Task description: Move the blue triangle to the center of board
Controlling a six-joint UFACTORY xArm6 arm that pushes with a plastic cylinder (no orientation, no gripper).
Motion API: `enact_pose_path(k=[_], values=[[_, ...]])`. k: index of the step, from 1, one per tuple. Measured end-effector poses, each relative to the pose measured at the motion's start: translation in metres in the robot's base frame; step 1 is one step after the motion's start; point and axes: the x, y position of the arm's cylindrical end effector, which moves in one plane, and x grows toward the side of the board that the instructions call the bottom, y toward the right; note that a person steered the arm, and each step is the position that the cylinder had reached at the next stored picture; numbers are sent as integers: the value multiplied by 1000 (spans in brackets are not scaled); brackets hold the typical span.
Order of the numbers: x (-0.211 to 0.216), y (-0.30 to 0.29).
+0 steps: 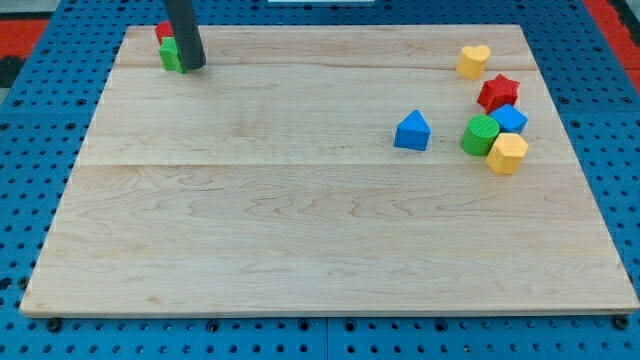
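A pale wooden desk (300, 240) of joined planks fills most of the view, evenly lit. Around it lies a blue perforated pegboard surface (30, 180), with red patches (25, 30) at the top corners.

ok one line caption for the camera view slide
My tip rests by the green block, far from the blue triangle.

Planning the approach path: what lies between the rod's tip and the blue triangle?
Nothing: in the camera view, only bare board separates my tip at the view's top left from the blue triangle.
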Motion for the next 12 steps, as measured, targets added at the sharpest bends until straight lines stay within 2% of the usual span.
enact_pose_path(k=[1,3,4,5,6,7,8,9,11,12], values=[[11,59],[87,262],[126,296],[145,289],[181,330],[212,331],[173,232],[133,217],[214,237],[202,314]])
